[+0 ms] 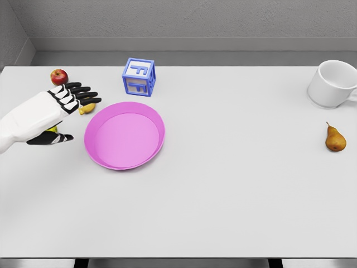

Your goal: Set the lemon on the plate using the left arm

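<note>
My left hand (71,114) reaches in from the left edge and hovers over the table left of the pink plate (149,116). Its fingers (83,96) are stretched out straight and the thumb (56,138) is spread below, so the hand is open. A sliver of a yellow-green fruit (52,129), probably the lemon, peeks out under the palm between hand and thumb; most of it is hidden. A small yellow object (86,109) lies just under the fingertips, beside the plate's left rim. The plate holds nothing.
A red apple (59,76) sits behind the hand. A blue letter block (139,77) stands behind the plate. At the far right are a white mug (333,84) and a brown pear (334,138).
</note>
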### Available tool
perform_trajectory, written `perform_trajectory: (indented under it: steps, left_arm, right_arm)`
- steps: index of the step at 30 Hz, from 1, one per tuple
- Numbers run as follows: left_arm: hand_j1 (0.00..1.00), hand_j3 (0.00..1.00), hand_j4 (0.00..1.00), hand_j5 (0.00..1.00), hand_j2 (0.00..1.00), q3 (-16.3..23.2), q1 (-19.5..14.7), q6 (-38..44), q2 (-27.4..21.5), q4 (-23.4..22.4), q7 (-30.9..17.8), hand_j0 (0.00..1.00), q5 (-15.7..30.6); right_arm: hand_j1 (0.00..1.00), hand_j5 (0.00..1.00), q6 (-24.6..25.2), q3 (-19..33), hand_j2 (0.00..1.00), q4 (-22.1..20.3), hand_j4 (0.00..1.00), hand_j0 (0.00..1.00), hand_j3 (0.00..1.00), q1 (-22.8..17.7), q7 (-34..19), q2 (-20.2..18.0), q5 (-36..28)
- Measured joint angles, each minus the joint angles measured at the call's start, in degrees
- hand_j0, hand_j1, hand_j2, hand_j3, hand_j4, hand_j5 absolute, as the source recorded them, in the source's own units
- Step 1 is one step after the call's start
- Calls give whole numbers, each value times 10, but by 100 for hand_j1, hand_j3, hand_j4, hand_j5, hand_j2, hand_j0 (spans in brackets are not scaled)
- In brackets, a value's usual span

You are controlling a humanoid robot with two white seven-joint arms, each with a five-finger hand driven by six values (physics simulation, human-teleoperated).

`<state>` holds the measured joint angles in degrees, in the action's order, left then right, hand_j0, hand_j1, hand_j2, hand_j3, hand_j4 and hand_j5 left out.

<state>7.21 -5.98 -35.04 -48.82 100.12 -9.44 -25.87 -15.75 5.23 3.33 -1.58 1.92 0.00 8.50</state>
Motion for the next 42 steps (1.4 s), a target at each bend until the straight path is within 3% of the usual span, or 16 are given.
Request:
perform_trajectory:
  steps: [12,19,20,21,22,25,28,33,36,42]
  left_arm:
    - [100,100,100,100,100,2,-3,0,-1,-13,0,100,0]
    - [100,100,100,100,100,24,-79,2,-6,-59,-4,100,5]
    - [100,100,100,100,100,26,-83,6,-7,-61,-14,100,8]
    - [100,100,100,100,100,26,-108,10,-6,-64,-45,100,18]
    - [100,100,100,100,100,23,-143,19,0,-67,-92,100,32]
    - [100,100,100,100,100,20,-188,70,22,-85,-195,100,52]
    - [100,100,100,100,100,22,-201,101,44,-121,-233,100,57]
    - [100,100,100,100,100,44,-271,117,108,-223,-252,100,59]
    - [100,100,100,100,100,63,-281,119,133,-276,-254,100,58]
    - [100,100,100,100,100,81,-289,120,163,-340,-256,100,49]
  right_arm:
    - [100,100,0,-25,100,3,100,100,100,-4,0,0,0]
    - [100,100,0,-26,100,2,100,100,100,-4,0,0,0]
    - [100,100,0,-26,100,2,100,100,100,-4,0,0,0]
    - [100,100,0,-26,100,2,100,100,100,-4,0,0,0]
    - [100,100,0,-26,100,2,100,100,100,-4,0,0,0]
    - [100,100,0,-26,100,2,100,100,100,-4,0,0,0]
    - [100,100,0,-26,100,2,100,100,100,-4,0,0,0]
    - [100,100,0,-26,100,3,100,100,100,-4,0,0,0]
    - [100,100,0,-26,100,2,100,100,100,-4,0,0,0]
    - [100,100,0,-26,100,2,100,100,100,-4,0,0,0]
